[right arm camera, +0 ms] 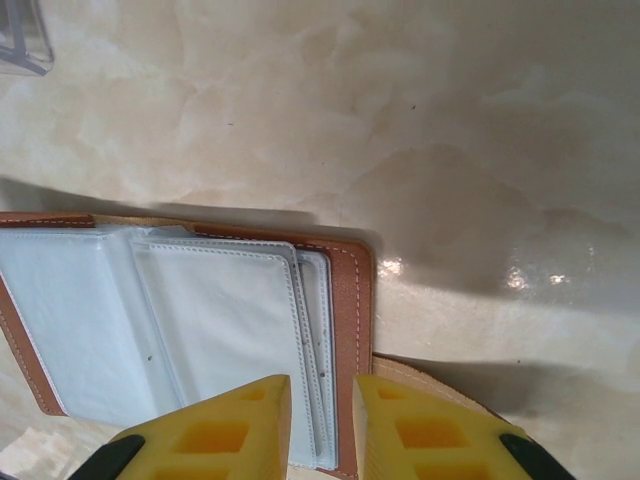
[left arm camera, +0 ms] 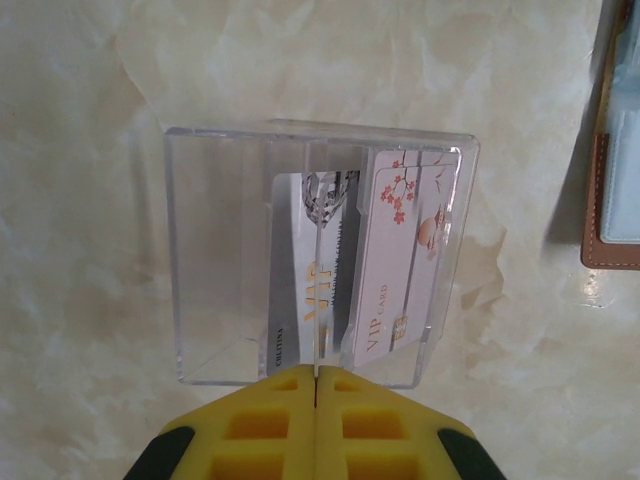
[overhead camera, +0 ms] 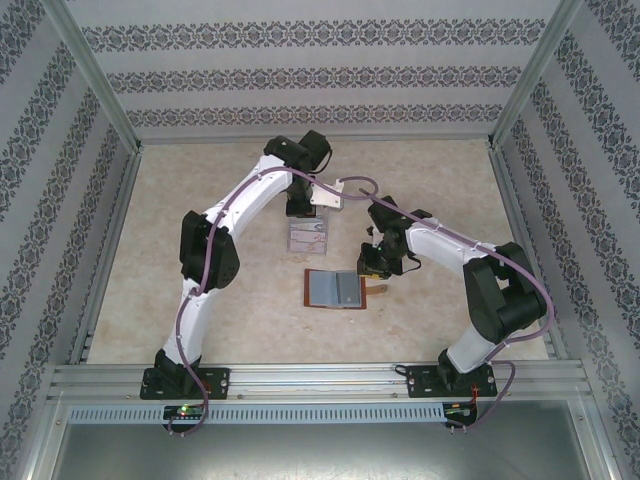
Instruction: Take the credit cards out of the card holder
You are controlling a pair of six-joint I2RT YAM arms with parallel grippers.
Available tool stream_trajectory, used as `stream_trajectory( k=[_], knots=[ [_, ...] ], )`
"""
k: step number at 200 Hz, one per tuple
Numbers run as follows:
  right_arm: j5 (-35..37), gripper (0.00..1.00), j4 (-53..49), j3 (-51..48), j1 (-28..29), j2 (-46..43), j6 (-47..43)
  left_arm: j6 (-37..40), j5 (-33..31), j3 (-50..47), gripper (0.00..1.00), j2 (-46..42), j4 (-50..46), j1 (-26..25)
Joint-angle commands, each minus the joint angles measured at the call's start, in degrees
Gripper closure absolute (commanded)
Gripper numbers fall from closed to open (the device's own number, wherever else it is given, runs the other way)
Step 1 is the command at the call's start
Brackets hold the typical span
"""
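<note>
I am watching the left gripper (left arm camera: pixel 316 385), its fingers pressed together above the clear rack (left arm camera: pixel 220 250), where two credit cards (left arm camera: pixel 405 250) are standing; a nudge downward risks tipping it. The right gripper (right arm camera: pixel 322 395) is hanging narrowly parted over the right edge of the open card holder (right arm camera: pixel 200 320), mid-counter (right arm camera: pixel 450 120). Closing there risks pinching sleeves and dragging the holder.

Brown leather card holder (right arm camera: pixel 352 290) (smooth grey-blue sleeves (right arm camera: pixel 215 320) inside); clear glossy plastic rack (left arm camera: pixel 210 250); glossy marbled table (right arm camera: pixel 450 120).
</note>
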Motion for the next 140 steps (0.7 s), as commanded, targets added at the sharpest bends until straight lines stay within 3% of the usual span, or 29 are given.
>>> stream_trajectory(
  k=[1,71,115,140],
  knots=[
    [0.44,0.76,-1.21,0.32,-0.85,-0.64,-0.75,2.26,-0.71,1.94,1.0,1.44,-3.21,0.55],
    [0.0,0.76,-1.21,-0.21,-2.0,-0.48,-1.51,2.72,0.1,3.0,1.0,5.06,-3.39,0.52],
    [-0.09,0.76,-1.23,-0.23,-2.49,-0.46,-1.84,3.55,-3.04,5.93,0.8,6.23,-4.02,0.66],
    [-0.08,0.76,-1.12,-0.42,-2.56,-0.81,-1.67,3.98,-3.5,7.68,0.77,5.74,-3.26,0.63]
  ],
)
